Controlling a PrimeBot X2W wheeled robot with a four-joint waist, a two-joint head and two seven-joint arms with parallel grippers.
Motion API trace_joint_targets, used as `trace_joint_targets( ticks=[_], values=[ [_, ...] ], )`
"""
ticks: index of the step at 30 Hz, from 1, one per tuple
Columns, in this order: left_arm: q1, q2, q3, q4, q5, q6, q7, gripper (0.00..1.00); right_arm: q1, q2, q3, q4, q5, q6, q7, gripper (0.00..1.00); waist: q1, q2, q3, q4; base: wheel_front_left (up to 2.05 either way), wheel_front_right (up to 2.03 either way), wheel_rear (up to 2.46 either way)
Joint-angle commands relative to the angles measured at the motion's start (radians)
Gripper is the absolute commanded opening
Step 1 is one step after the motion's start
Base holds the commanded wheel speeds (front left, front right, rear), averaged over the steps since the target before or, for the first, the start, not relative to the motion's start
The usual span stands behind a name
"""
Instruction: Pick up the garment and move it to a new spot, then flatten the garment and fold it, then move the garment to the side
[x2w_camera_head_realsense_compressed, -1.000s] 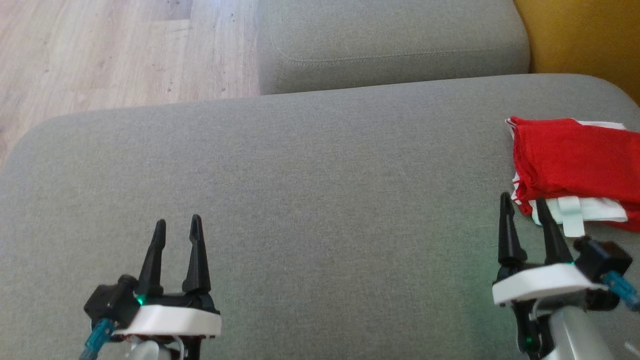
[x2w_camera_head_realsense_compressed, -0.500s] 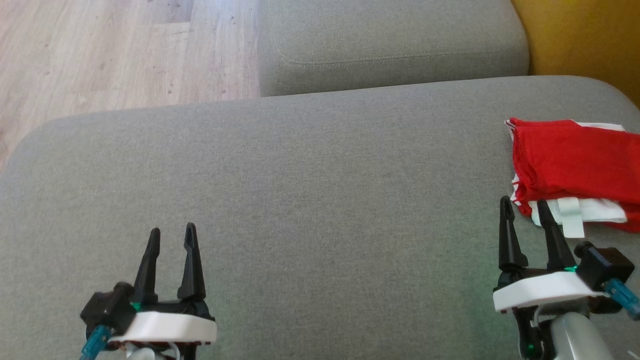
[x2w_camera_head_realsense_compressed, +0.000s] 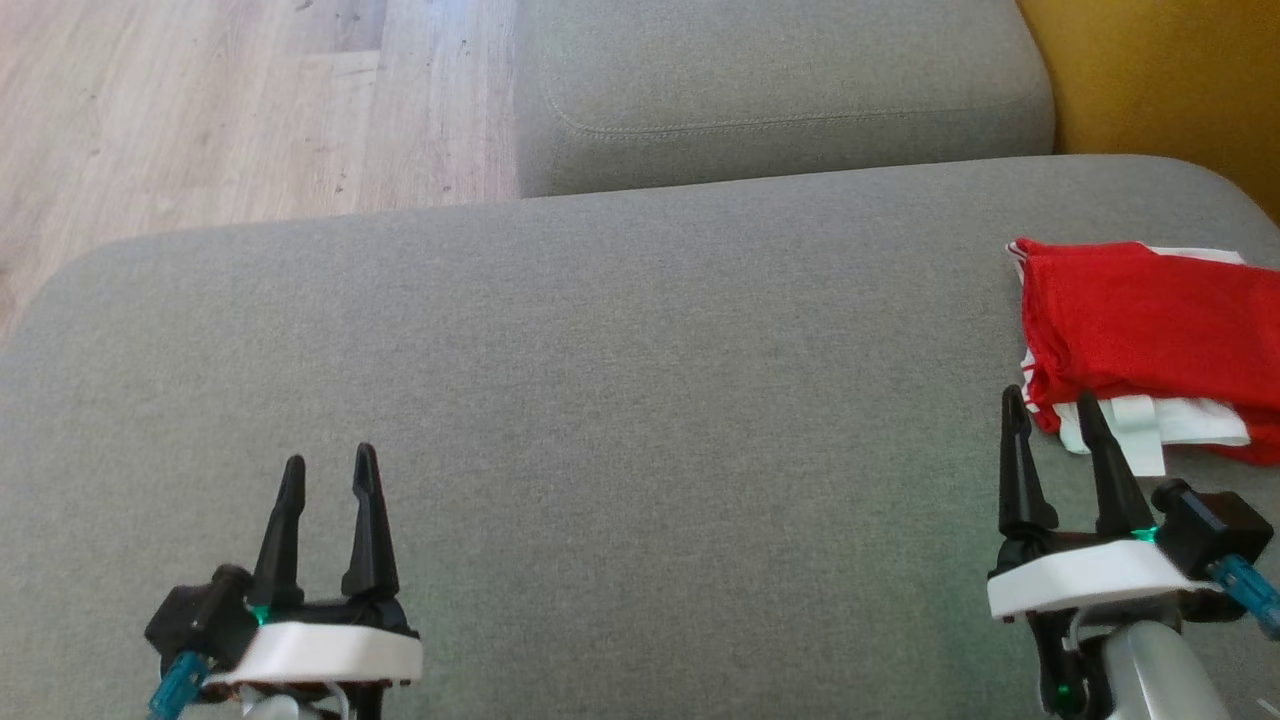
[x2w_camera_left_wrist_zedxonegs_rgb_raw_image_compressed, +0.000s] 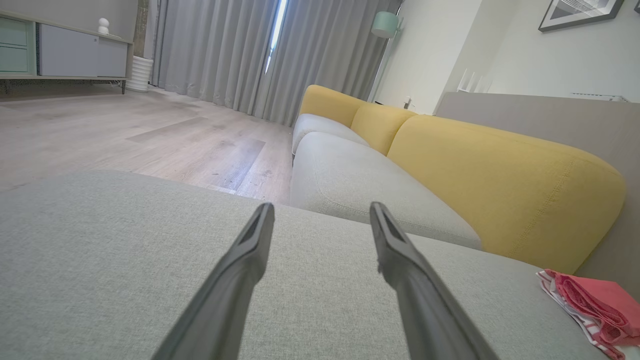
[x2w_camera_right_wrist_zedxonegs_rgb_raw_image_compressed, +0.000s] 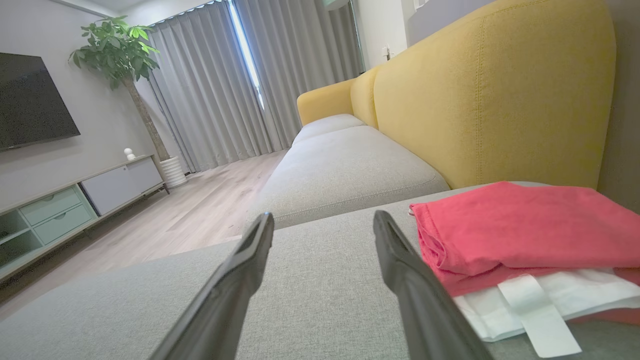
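Observation:
The garment (x2w_camera_head_realsense_compressed: 1150, 330) is red with white trim and lies folded at the right edge of the grey cushion (x2w_camera_head_realsense_compressed: 620, 380); it also appears as the garment (x2w_camera_right_wrist_zedxonegs_rgb_raw_image_compressed: 520, 235) in the right wrist view and the garment (x2w_camera_left_wrist_zedxonegs_rgb_raw_image_compressed: 592, 302) at the far right of the left wrist view. My right gripper (x2w_camera_head_realsense_compressed: 1050, 415) stands open just left of the garment's near corner, holding nothing. My left gripper (x2w_camera_head_realsense_compressed: 328, 465) is open and empty at the lower left, far from the garment. In each wrist view the gripper (x2w_camera_left_wrist_zedxonegs_rgb_raw_image_compressed: 322, 210) and gripper (x2w_camera_right_wrist_zedxonegs_rgb_raw_image_compressed: 324, 219) show spread fingers over bare cushion.
A second grey seat cushion (x2w_camera_head_realsense_compressed: 780, 90) lies beyond the first, with a yellow backrest (x2w_camera_head_realsense_compressed: 1160, 80) to the right. Wood floor (x2w_camera_head_realsense_compressed: 230, 110) runs along the left. A TV (x2w_camera_right_wrist_zedxonegs_rgb_raw_image_compressed: 30, 100), a cabinet (x2w_camera_right_wrist_zedxonegs_rgb_raw_image_compressed: 75, 200) and a potted plant (x2w_camera_right_wrist_zedxonegs_rgb_raw_image_compressed: 125, 50) stand across the room.
My left gripper has drawn back toward the lower left, still open. The right gripper has barely moved. The garment lies where it was.

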Motion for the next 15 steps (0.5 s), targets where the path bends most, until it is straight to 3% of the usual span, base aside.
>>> trace_joint_targets(
  ticks=[1,3,4,8,15],
  values=[
    [-0.027,0.002,0.035,-0.031,-0.005,0.002,-0.008,1.0,-0.025,-0.003,0.027,-0.034,0.003,-0.001,-0.011,1.0,0.0,0.0,0.0,-0.001,0.0,0.0,0.0],
    [-0.028,0.002,0.037,-0.031,-0.007,0.002,-0.008,1.0,-0.024,-0.003,0.027,-0.034,0.003,-0.001,-0.011,1.0,0.0,0.0,0.0,-0.003,0.0,0.0,0.0],
    [0.0,0.0,0.003,0.001,-0.002,0.0,0.0,0.0,0.0,0.0,0.0,0.0,0.0,0.0,0.0,0.0,0.0,0.0,0.0,-0.003,0.0,0.0,0.0],
    [0.025,-0.001,0.001,0.063,-0.004,0.0,0.006,0.0,0.028,0.001,0.0,0.064,0.002,0.0,0.004,0.0,0.0001,0.0,0.0,-0.004,0.0,0.0,0.0],
    [0.019,-0.001,0.012,0.058,-0.072,0.0,0.026,0.0,0.024,0.001,-0.007,0.058,0.077,0.0,0.025,0.0,0.0001,0.0,0.002,-0.003,0.0,0.0,0.0]
  ],
)
